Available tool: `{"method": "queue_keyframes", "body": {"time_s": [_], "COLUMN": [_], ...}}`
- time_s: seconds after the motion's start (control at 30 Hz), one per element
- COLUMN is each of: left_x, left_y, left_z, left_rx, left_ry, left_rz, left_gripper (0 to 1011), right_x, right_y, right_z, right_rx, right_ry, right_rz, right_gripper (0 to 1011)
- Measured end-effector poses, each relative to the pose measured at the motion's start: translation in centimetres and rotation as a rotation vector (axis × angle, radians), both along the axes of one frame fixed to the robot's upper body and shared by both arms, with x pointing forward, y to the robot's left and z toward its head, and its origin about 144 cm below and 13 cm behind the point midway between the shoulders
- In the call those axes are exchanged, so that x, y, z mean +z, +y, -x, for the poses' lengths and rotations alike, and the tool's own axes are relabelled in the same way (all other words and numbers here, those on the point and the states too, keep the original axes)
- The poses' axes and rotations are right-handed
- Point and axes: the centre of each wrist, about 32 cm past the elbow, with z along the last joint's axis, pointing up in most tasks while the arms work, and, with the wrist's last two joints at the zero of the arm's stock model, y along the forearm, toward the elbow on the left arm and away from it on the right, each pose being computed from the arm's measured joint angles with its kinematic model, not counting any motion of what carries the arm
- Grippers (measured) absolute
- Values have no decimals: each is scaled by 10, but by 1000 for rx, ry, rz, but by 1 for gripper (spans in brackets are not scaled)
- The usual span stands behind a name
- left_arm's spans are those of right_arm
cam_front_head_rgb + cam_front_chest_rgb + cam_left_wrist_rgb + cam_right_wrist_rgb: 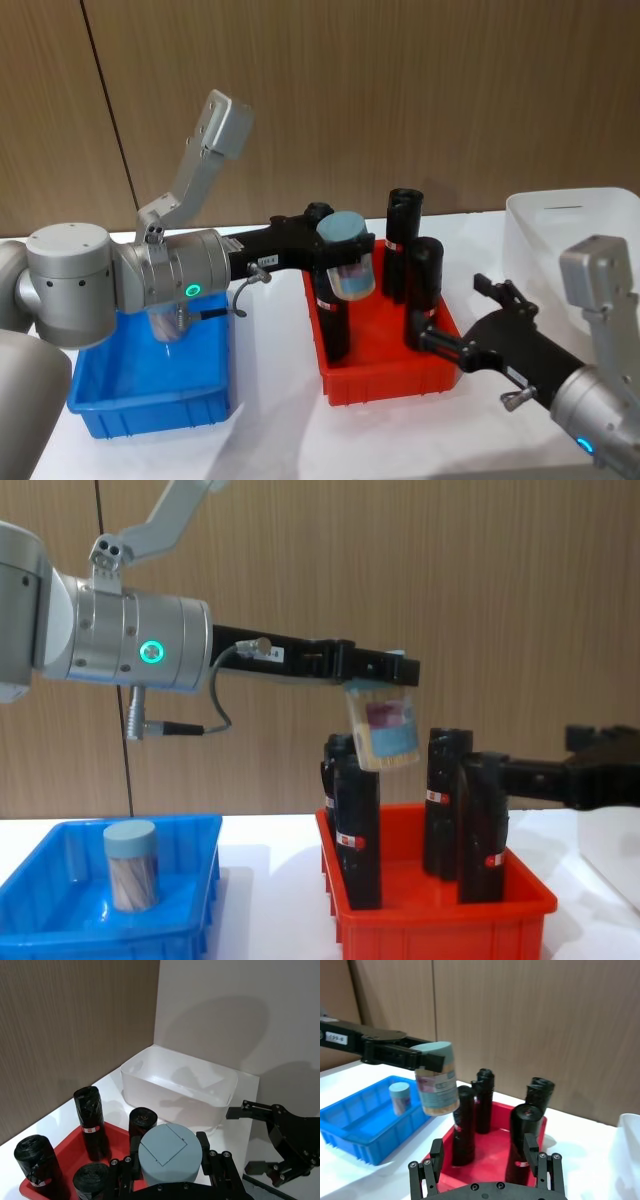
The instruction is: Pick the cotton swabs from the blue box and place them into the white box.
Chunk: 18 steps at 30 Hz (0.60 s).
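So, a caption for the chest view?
Left gripper carries a cotton swab jar over the red bin of black bottles; another jar waits in the blue box; right gripper open.

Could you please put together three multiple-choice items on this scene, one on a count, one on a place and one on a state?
1. How many cotton swab jars sit in the blue box?
A. none
B. one
C. three

2. Where is the held jar in the left hand?
A. down in the blue box
B. lying on the table
C. in the air above the red bin

3. How is the right hand?
A. open
B. shut on the red bin's rim
C. shut on a jar

Answers:
1 B: a single jar stands upright in it.
2 C: the chest view shows it hanging over the black bottles, higher than their tops.
3 A: the right wrist view shows its fingers spread wide apart.
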Motion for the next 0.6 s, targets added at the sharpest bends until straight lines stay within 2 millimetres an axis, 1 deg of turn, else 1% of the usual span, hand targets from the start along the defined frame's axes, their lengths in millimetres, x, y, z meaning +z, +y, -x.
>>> {"method": "queue_keyframes", "body": {"time_s": [0.3,0.6], "left_x": [1,1], "left_y": [0,-1], "left_z": [0,-1], "left_rx": [-3,-4], "left_ry": [1,2], "left_rz": [0,1], "left_gripper": [669,669], "right_x": [6,8], "right_y": [7,13], "right_z": [-13,-25], "right_rx": [65,100], "right_ry": [51,104], "right_rz": [9,-1], "right_gripper": [1002,1002]}}
